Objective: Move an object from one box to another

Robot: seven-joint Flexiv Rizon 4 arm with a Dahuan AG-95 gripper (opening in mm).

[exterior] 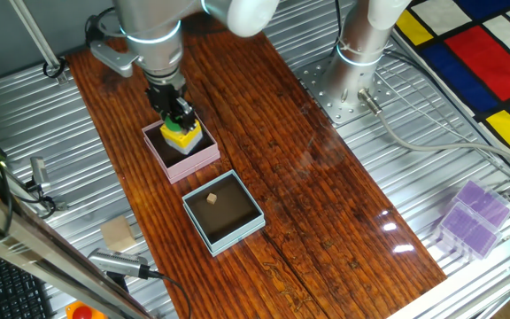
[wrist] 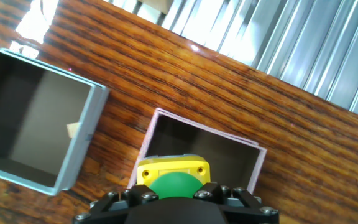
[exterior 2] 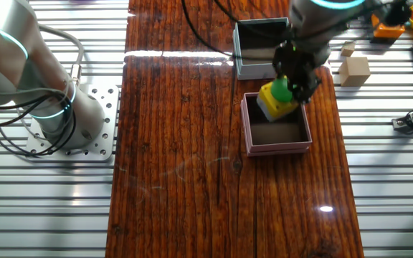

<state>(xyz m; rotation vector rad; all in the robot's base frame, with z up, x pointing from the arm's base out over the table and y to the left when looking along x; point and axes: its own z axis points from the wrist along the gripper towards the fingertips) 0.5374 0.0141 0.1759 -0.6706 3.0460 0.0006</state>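
The pink-walled box sits on the wooden table, with the pale blue-grey box next to it. My gripper is shut on a yellow block with a green round top and holds it just above the pink box's inside. In the other fixed view the block hangs over the pink box's far edge, below my gripper. In the hand view the block sits between my fingers above the pink box. A small tan piece lies inside the blue-grey box.
A wooden cube and a grey tool lie on the metal slats beside the table. A second arm's base stands at the table's far side. Purple clear boxes sit at the right.
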